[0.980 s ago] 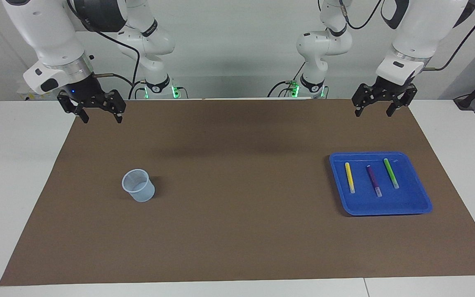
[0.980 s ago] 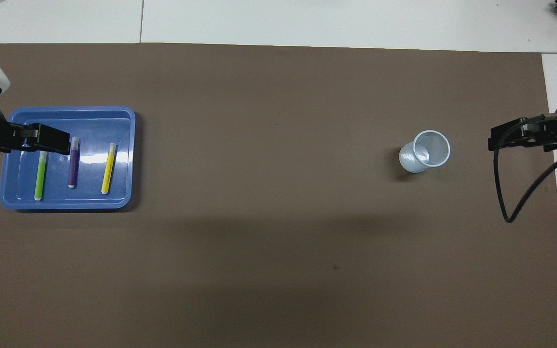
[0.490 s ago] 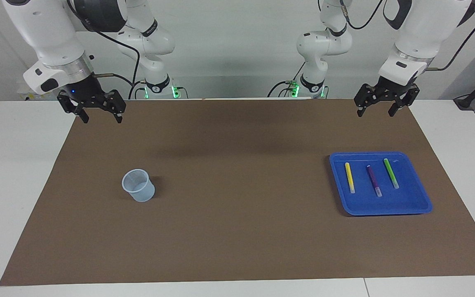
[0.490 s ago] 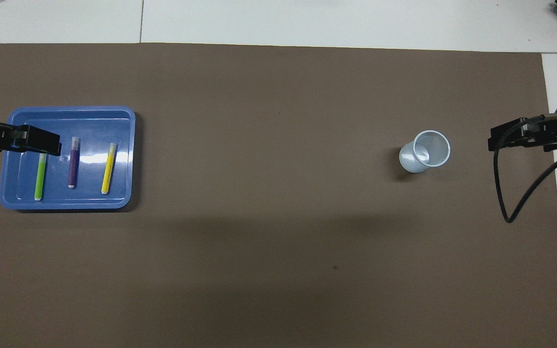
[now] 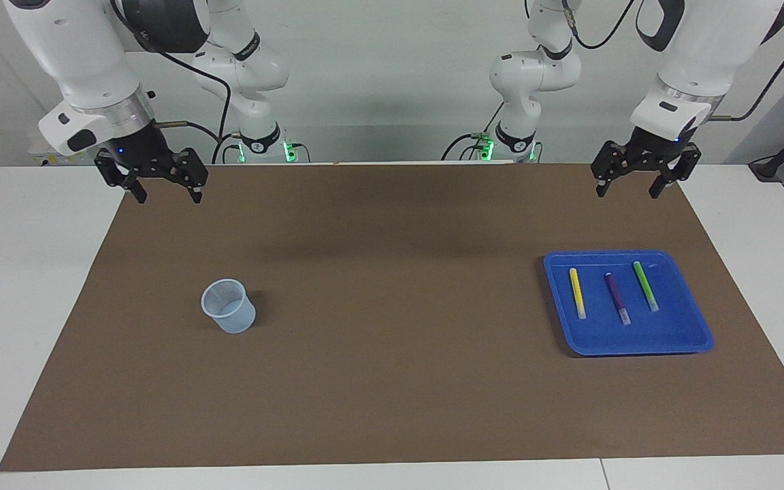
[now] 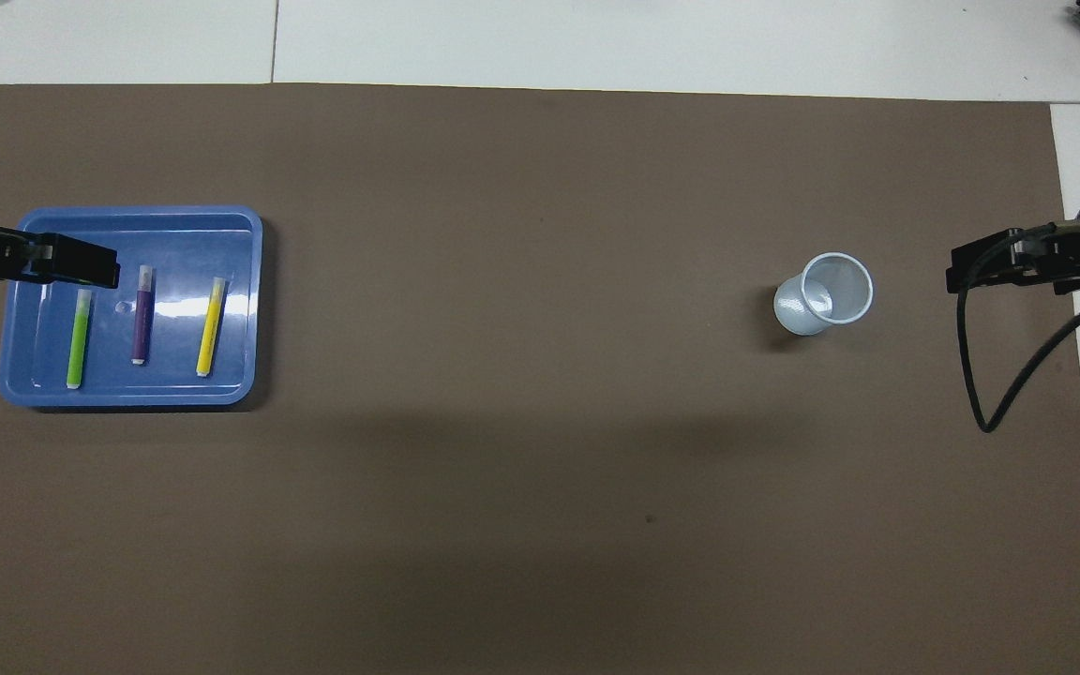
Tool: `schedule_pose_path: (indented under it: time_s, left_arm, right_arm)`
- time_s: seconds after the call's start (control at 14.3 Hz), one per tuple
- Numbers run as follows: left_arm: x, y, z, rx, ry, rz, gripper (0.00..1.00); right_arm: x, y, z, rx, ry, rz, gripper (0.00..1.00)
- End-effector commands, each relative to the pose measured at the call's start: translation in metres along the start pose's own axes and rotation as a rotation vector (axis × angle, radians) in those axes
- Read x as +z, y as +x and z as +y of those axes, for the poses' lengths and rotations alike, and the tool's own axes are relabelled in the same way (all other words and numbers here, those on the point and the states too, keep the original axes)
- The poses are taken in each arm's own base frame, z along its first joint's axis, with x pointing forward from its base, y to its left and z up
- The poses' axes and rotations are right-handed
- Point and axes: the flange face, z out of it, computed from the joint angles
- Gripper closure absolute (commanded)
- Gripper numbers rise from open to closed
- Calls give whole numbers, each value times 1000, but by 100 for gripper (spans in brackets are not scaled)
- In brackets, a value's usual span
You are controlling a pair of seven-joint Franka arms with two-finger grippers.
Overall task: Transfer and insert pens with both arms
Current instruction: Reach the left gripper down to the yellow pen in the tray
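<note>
You've got both arms up in the air at the robots' end of the brown mat [image 5: 392,381], neither one holding anything. The left gripper [image 5: 645,186] hangs off a wrist that tilts down and inward, and its two fingers point down with a clear gap between them, so it's wide open. It sits over the mat's edge at the left arm's end of the table, with the blue tray [image 5: 695,333] lying below it. From overhead the left gripper looks like it covers the tray's corner, but the facing view shows it's well above it.

The right gripper [image 5: 163,194] is the same story at the right arm's end: fingers down, spread open, over the mat, well away from the pale blue cup [image 5: 229,306], which stands upright on the mat.

The pens all lie flat in the tray, side by side and not touching. The yellow pen [image 5: 576,292] is the one toward the cup, the purple pen [image 5: 616,297] is in the middle, and the green pen [image 5: 645,286] is toward the table's end. Each has a pale whitish end pointing away from the robots.
</note>
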Motion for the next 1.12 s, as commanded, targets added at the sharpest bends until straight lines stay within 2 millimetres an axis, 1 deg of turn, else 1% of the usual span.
schedule_pose_path:
  time_s: [0.0,0.28,0.42,0.56,0.7,0.84,0.91,1.05]
  left_arm:
    - [19,-3,-4,13,9,-9,0]
    - [59,16,-10,8,-8,-68,1]
    - [82,22,-5,21,-15,-83,2]
    - [111,24,4,35,-17,-70,2]
    - [155,20,5,34,-23,-85,5]
    - [182,24,-4,18,-30,-86,5]
    - [197,29,-17,-14,-53,-101,4]
    - [239,45,-45,-65,-84,-142,3]
  right_arm:
    - [-1,-9,1,-8,26,-10,0]
    - [-1,-9,1,-6,26,-10,0]
    - [-1,-9,1,-6,26,-10,0]
    - [-1,-9,1,-6,26,-10,0]
    - [-1,-9,1,-6,26,-10,0]
    - [-1,-9,1,-6,26,-10,0]
    - [-1,-9,1,-6,26,-10,0]
    - [-1,-9,1,-6,26,-10,0]
